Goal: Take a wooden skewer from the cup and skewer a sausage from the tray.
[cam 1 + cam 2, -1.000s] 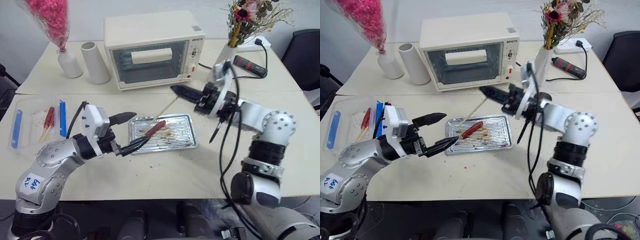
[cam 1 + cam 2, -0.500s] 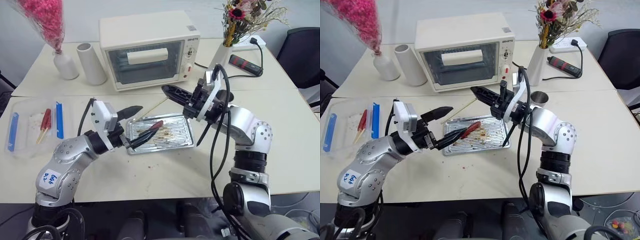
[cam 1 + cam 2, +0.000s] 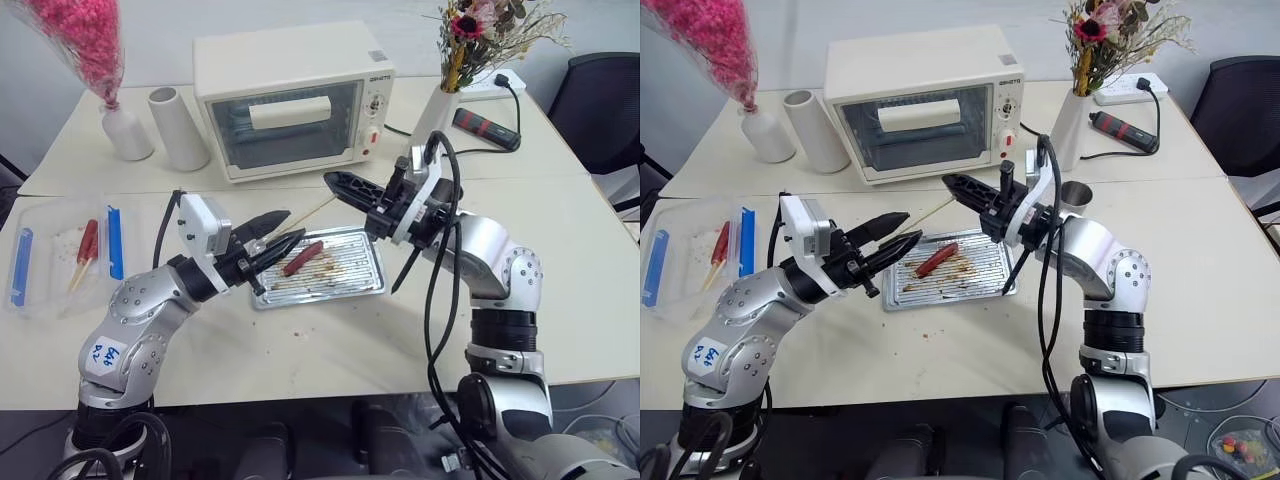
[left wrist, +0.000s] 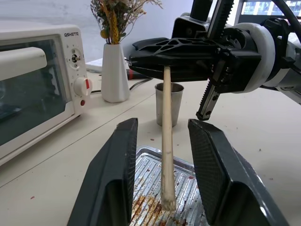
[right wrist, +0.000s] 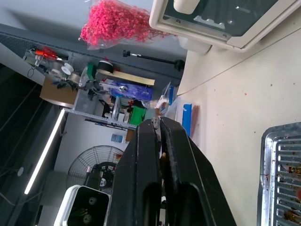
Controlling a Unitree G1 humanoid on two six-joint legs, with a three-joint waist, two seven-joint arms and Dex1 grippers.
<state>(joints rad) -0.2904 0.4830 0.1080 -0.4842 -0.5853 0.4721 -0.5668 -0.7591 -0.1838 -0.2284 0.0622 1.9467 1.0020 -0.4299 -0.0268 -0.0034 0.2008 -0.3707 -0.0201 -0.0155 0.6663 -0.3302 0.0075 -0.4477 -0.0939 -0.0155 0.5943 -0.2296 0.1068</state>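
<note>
My right gripper point(image 3: 345, 185) is shut on one end of the wooden skewer point(image 3: 312, 210), holding it above the table behind the tray point(image 3: 355, 270). The skewer slants down toward my left gripper point(image 3: 292, 226). Its free end lies between that gripper's open fingers point(image 4: 120, 169), with a gap on each side. The sausage point(image 3: 302, 257) lies loose on the ribbed, grease-stained tray, just below and in front of the left fingertips. The small metal cup point(image 3: 1077, 194) stands behind my right forearm, beside the white vase.
A toaster oven point(image 3: 292, 95) stands behind the tray, with a white cylinder point(image 3: 178, 128) and a vase of pink flowers point(image 3: 125, 130) to its left. A vase of dried flowers point(image 3: 437, 105) is at the back right. A clear plastic box point(image 3: 60, 255) lies at the far left.
My left gripper's fingers have narrowed and lifted off the tray to bracket the skewer's free end. The right wrist rolled while keeping its grip. The sausage stays on the tray.
</note>
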